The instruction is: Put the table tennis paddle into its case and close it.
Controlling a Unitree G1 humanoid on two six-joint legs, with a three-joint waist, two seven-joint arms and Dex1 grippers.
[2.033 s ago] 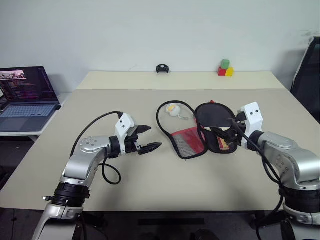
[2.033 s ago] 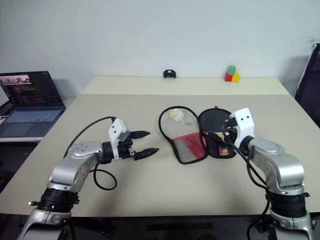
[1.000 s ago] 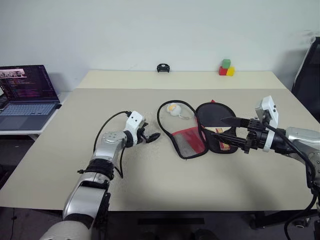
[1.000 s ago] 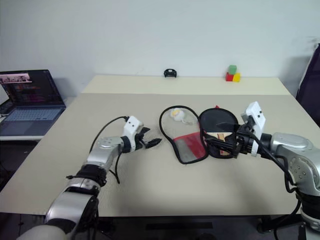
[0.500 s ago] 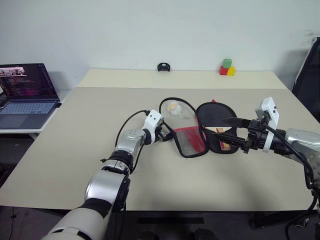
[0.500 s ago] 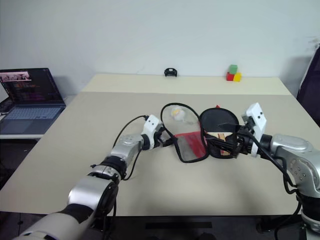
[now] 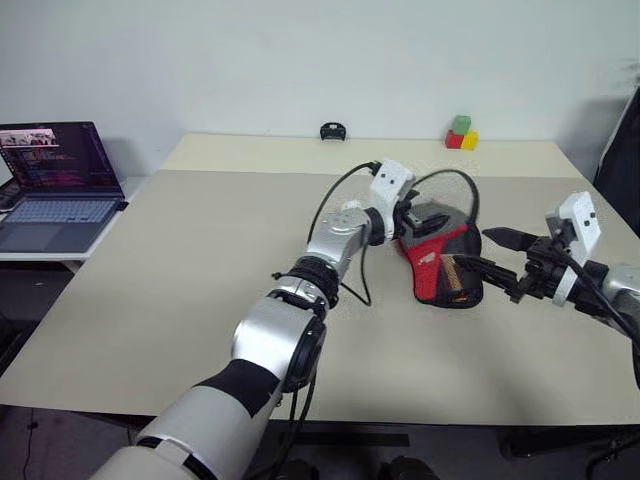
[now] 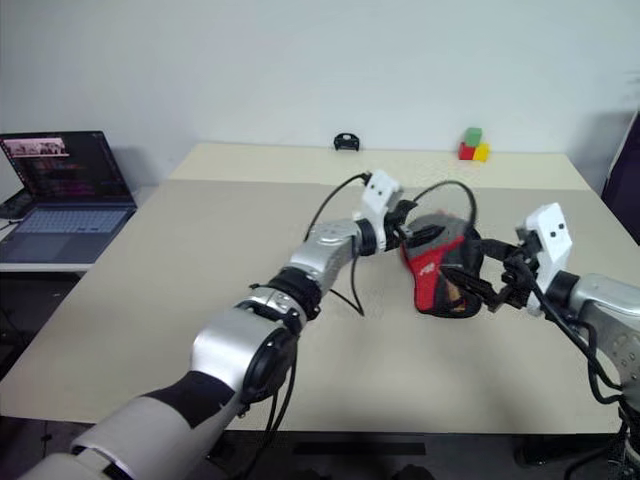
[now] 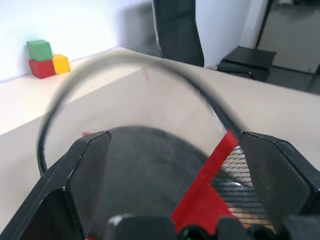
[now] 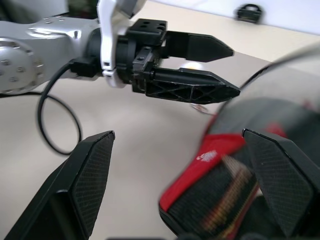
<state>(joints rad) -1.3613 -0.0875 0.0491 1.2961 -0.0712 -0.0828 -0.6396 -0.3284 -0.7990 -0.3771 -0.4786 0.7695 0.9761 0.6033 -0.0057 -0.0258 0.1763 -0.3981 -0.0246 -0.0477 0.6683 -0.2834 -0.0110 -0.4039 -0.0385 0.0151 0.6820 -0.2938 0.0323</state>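
Note:
The case [image 7: 436, 263] lies right of the table's middle. Its red mesh flap is folded across toward the right, and its black rim [image 7: 455, 180] arches up above it. The table tennis paddle sits inside; a strip of its wooden handle [image 7: 456, 281] peeks out, and its dark face shows through the flap. My left gripper [image 7: 432, 222] reaches across, open, with the flap resting against its fingers [image 9: 85, 170]. My right gripper [image 7: 468, 247] hovers open just right of the case, its fingers [image 10: 92, 170] either side of the case's near end without touching it.
An open laptop [image 7: 55, 175] stands on a side table at the left. Red, green and yellow blocks [image 7: 461, 132] and a small black object [image 7: 332, 131] sit at the beige table's [image 7: 180, 280] far edge. A dark chair [image 7: 622, 150] stands at the right.
My left gripper swept right and upward, flipping the case's red mesh flap over the paddle. My right gripper drew back slightly to the right. The camera view shifted too.

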